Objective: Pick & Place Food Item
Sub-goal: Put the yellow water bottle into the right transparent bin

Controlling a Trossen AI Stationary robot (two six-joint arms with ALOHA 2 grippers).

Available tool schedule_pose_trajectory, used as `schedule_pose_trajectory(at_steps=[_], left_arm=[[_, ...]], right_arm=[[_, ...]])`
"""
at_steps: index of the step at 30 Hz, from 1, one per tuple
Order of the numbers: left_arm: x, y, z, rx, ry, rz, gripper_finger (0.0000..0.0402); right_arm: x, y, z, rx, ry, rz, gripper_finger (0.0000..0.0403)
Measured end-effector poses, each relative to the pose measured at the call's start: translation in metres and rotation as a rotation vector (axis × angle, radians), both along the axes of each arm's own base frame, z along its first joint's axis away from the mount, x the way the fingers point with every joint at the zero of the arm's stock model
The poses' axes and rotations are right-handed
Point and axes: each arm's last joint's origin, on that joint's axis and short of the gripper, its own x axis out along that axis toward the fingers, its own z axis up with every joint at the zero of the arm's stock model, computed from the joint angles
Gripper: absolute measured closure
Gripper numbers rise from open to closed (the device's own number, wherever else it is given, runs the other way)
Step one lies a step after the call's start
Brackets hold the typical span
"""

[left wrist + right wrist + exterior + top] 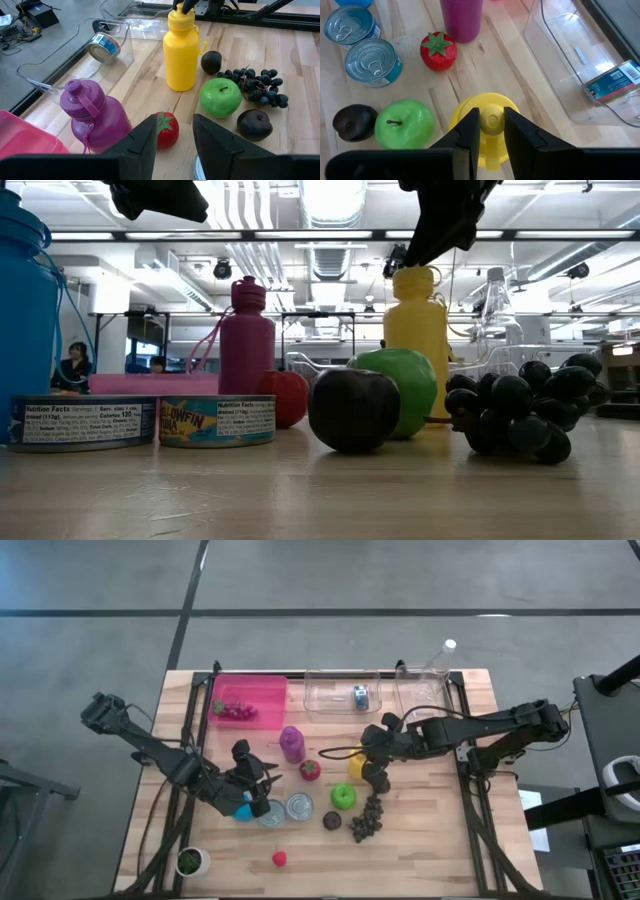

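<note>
Right wrist view showed us the right tool (491, 131) closed on the cap of the yellow bottle (487, 111), which stood upright on the surface (430, 840) beside the green apple (404, 123). We judged it a light, stiff, smooth plastic bottle, best held at that narrow cap. The left tool (174, 136) hung open, holding nothing, left of the tomato (165, 130). We counted four bottles, three bins, three tins, two grape bunches, one apple, one plum.
</note>
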Motion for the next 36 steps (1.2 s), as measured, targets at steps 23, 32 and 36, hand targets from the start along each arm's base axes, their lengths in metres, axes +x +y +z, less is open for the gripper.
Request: schedule_pose_trajectory(at_steps=[23, 32, 36], left_arm=[[0.000, 0.000, 0.000, -0.001, 0.001, 0.001, 0.0270], [0.000, 0.000, 0.000, 0.000, 0.002, 0.001, 0.0273], [0.000, 0.000, 0.000, 0.002, 0.005, 0.001, 0.0271]], right_arm=[[-0.031, -0.010, 0.039, 0.041, -0.161, -0.048, 0.0333], [-0.059, -0.030, 0.058, 0.065, -0.221, -0.155, 0.0333], [-0.073, -0.038, 0.068, 0.067, -0.267, -0.191, 0.0333]])
